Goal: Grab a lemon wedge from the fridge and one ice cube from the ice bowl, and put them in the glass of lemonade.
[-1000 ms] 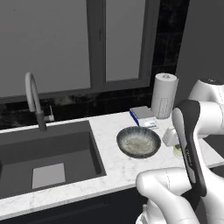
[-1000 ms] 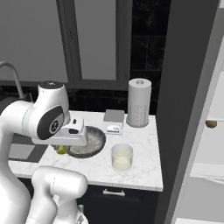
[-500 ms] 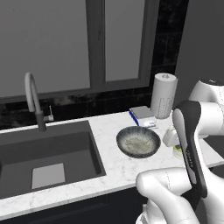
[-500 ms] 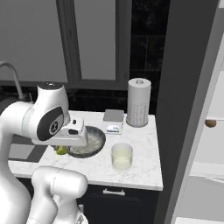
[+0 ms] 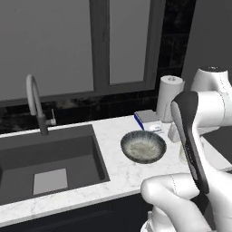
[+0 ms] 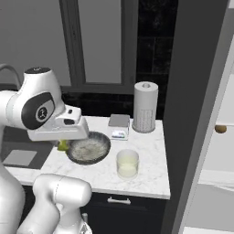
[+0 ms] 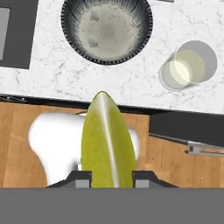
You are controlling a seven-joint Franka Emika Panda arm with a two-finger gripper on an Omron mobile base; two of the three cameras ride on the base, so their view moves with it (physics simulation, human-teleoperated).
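A white marble worktop [image 6: 151, 170] is seen beside a dark sink [image 5: 45, 163], under a dark-framed window, with wood flooring below. The hand [image 7: 109, 177] is held out past the worktop's front edge, clamped on the smooth yellow-green wedge [image 7: 106, 140]. On the worktop the speckled, shallow round bowl [image 7: 106, 29] is set near the clear cylindrical glass [image 7: 188, 64] of pale liquid. The fridge [image 6: 215, 137] is seen open at right.

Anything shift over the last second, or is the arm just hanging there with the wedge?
The arm shifted a little. The gripper still holds the lemon wedge above the counter's front edge, short of the glass of lemonade. The ice bowl and the paper towel roll sit as before.
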